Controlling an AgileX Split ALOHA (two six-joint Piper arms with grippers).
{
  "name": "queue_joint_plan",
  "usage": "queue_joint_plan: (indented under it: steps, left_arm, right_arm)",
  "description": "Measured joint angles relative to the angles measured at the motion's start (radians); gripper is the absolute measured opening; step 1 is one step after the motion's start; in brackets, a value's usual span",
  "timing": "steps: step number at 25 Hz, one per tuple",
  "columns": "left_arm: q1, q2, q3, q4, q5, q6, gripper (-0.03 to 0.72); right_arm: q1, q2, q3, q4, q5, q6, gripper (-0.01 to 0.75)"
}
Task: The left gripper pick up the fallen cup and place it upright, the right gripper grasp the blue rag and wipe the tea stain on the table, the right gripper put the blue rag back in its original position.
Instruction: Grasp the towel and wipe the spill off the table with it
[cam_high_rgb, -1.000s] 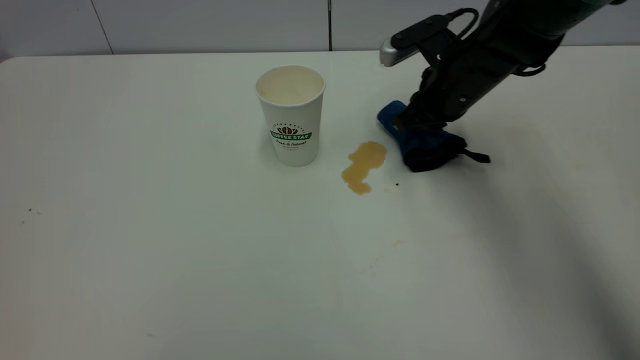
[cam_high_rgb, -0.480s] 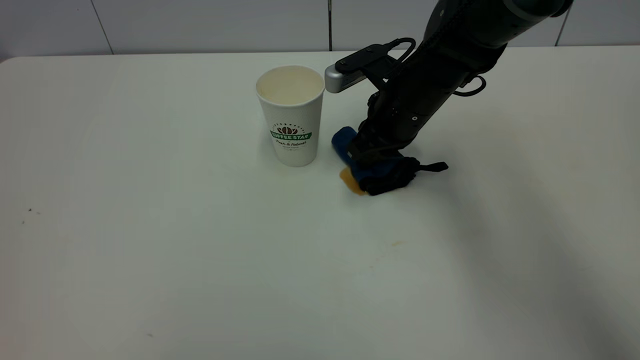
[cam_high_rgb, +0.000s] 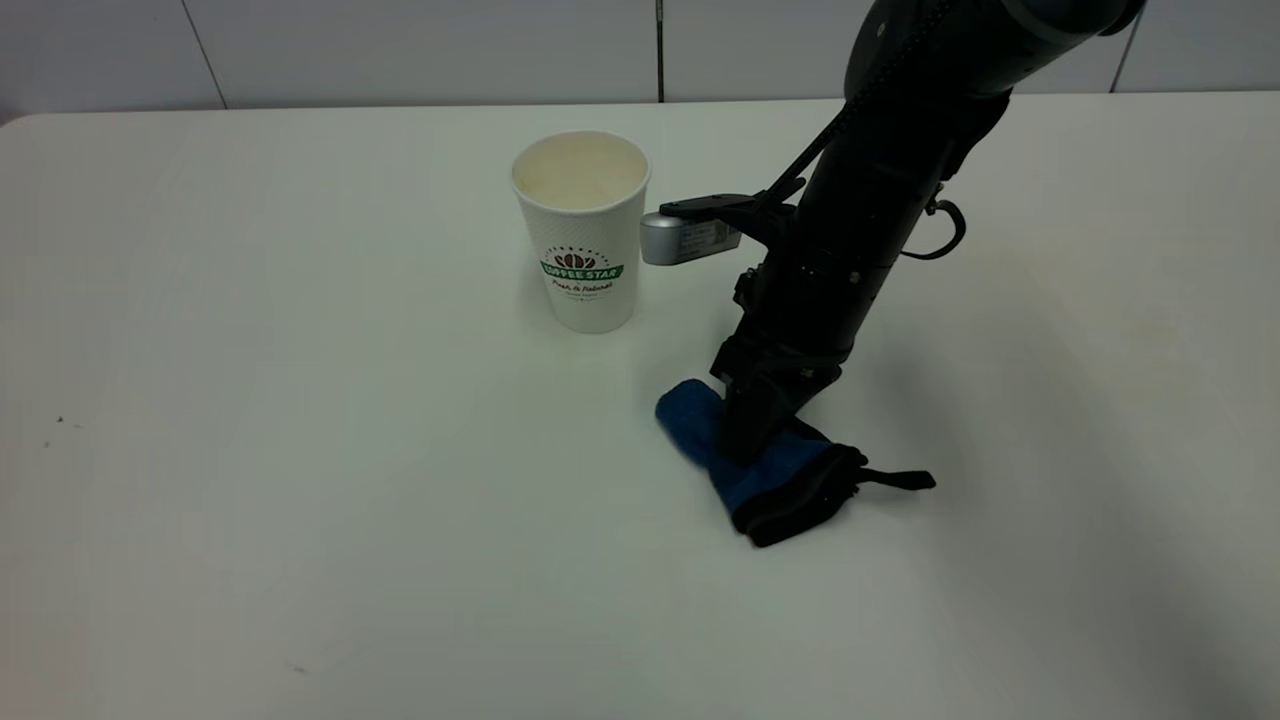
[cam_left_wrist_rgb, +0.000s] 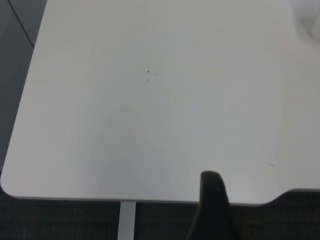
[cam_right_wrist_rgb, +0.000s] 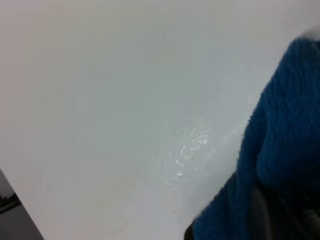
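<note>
- The right gripper (cam_high_rgb: 752, 432) is pressing down on the blue rag (cam_high_rgb: 757, 468), its fingers clamped on the cloth's middle, with the arm leaning in over it from the far right of the table (cam_high_rgb: 300, 480).
- The rag is lying flat against the tabletop, in front of and to the right of the cup (cam_high_rgb: 583, 228) and well apart from it, its black-edged end and loop tag pointing out to the right.
- The cup is standing upright on its base with the open mouth up, so the first step is looking finished.
- No brown puddle is showing anywhere on the white surface in the exterior view; the tea stain is either under the cloth or already lifted.
- In the right wrist view a patch of small wet glints is sitting on the table just beside the rag's blue pile (cam_right_wrist_rgb: 285, 145), possibly leftover moisture from the stain, though the close angle is making that hard to confirm.
- The step in hand is the wipe itself, and it is looking close to done.
- The next move is calling for the cloth to be let go briefly on the table, then gripped again.
- The left gripper (cam_left_wrist_rgb: 210, 210) is sitting back by the table's near edge over bare surface; only one dark finger is showing, so I cannot tell whether it is open or closed.
</note>
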Motion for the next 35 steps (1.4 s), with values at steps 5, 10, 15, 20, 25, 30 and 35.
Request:
queue_joint_plan:
  steps: [5,10,15,20,25,30,35]
  left_arm:
    - [0.0,0.0,0.0,0.0,0.0,0.0,0.566]
    - [0.0,0.0,0.0,0.0,0.0,0.0,0.566]
    - [0.0,0.0,0.0,0.0,0.0,0.0,0.566]
    - [0.0,0.0,0.0,0.0,0.0,0.0,0.566]
    - [0.0,0.0,0.0,0.0,0.0,0.0,0.566]
    - [0.0,0.0,0.0,0.0,0.0,0.0,0.566]
    - [0.0,0.0,0.0,0.0,0.0,0.0,0.566]
  right_arm:
    - [-0.005,-0.001,0.001,-0.009,-0.165,0.047,0.047]
    - [-0.035,-0.003,0.001,-0.029,-0.488,0.137,0.047]
    - [-0.061,0.0,0.001,-0.045,-0.54,0.221,0.049]
    - [-0.02,-0.003,-0.005,-0.034,-0.233,0.254,0.05]
    - [0.029,0.001,-0.005,-0.021,0.029,0.255,0.05]
    - [-0.058,0.001,-0.005,-0.17,0.061,0.304,0.051]
    - [-0.217,-0.015,-0.005,-0.381,-0.054,0.555,0.053]
